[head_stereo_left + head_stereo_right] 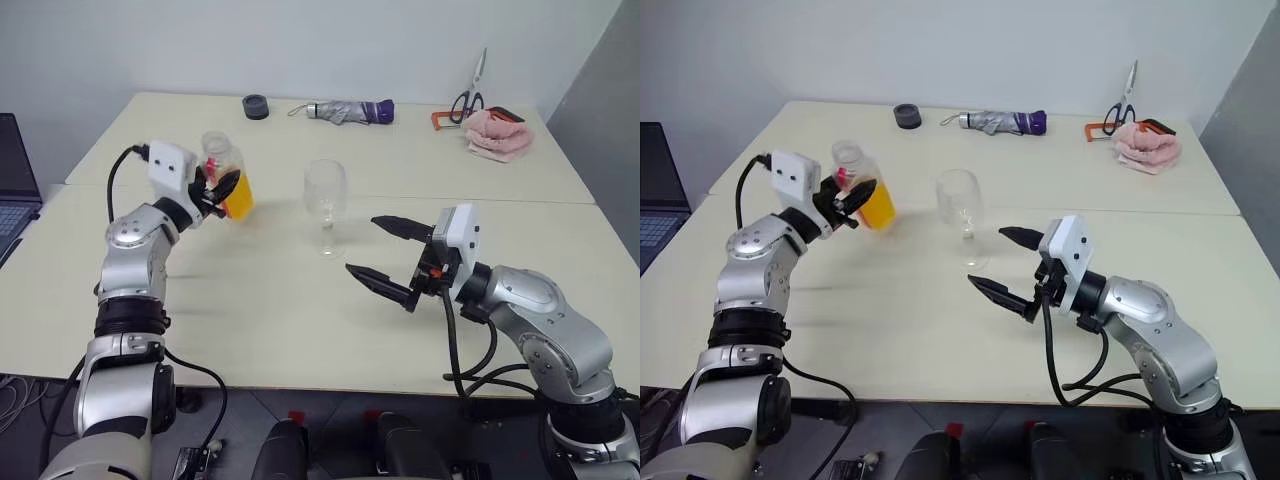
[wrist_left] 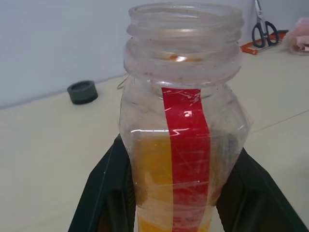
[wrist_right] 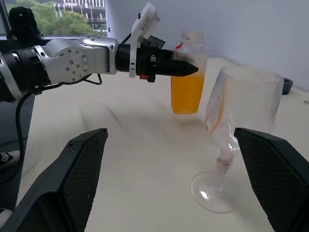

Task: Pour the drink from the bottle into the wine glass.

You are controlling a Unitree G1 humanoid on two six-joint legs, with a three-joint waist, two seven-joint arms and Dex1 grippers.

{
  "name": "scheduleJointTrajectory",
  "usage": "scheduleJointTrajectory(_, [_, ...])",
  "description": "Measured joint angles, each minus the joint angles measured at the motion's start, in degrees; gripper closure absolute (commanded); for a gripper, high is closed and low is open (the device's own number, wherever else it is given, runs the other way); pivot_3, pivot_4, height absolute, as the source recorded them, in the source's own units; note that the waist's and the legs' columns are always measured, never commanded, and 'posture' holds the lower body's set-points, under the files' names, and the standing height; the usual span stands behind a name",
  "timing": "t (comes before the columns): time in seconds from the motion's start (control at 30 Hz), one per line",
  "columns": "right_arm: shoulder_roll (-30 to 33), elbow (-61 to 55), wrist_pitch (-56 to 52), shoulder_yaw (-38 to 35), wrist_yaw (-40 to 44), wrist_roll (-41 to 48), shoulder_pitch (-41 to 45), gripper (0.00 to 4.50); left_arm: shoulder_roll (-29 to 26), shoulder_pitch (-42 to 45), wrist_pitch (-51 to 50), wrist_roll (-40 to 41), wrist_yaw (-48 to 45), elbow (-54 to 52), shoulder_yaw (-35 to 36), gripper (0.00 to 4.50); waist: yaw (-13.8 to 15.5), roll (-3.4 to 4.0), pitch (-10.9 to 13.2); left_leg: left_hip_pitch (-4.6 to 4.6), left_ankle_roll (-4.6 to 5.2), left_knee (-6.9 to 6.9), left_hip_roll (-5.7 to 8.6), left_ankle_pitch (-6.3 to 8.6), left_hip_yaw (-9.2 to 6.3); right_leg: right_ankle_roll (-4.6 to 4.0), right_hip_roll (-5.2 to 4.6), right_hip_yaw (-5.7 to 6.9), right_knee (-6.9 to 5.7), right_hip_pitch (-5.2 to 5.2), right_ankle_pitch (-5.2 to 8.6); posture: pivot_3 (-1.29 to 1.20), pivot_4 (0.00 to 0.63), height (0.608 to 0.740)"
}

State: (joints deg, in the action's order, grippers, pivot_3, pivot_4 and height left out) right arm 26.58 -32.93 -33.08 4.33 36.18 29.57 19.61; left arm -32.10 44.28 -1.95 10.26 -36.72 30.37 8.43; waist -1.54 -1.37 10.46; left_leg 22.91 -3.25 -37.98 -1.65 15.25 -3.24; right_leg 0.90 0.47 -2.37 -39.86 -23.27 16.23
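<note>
My left gripper [image 1: 222, 188] is shut on the bottle [image 1: 228, 176], a clear plastic one with a red strip [image 2: 186, 145] and an open, capless mouth. It is held roughly upright over the left part of the table. The orange-yellow drink [image 1: 238, 200] fills its lower half. The empty wine glass [image 1: 325, 196] stands on its foot at the table's middle, to the right of the bottle and apart from it. My right gripper [image 1: 362, 244] hovers open just right of the glass stem, its fingers on either side of the glass [image 3: 244, 101] in the right wrist view, not touching it.
At the far edge lie a black round cap [image 1: 256, 106], a folded umbrella [image 1: 350, 111], scissors [image 1: 470, 95], an orange tool [image 1: 442, 119] and a pink cloth [image 1: 497, 136]. A laptop [image 1: 14, 190] sits off the left side. A seam [image 1: 520, 198] runs across the table behind the glass.
</note>
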Motion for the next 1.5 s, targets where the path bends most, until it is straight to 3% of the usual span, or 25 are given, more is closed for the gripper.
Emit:
scheduleJointTrajectory(0.4, [-3.2, 0.4, 4.1, -0.7, -6.4, -5.9, -0.2, 0.0, 2.3, 4.8, 12.9, -11.0, 0.1, -0.8, -10.9, 2.81, -0.2, 0.0, 0.0, -0.01, 0.0, 0.02, -0.01, 0.0, 0.03, 0.0, 0.03, -0.03, -0.01, -0.02, 0.0, 0.0, 0.15, 0.74])
scheduleJointTrajectory(1.5, [-4.1, 1.9, 8.6, 0.1, -5.1, -8.2, -2.0, 0.0, -2.0, 16.3, 40.6, -29.2, 8.0, 19.3, -17.9, 2.81, -0.2, 0.0, 0.0, -0.01, 0.01, 0.02, 0.0, 0.0, 0.06, 0.0, 0.03, -0.03, -0.01, -0.02, 0.0, 0.0, 0.15, 0.74])
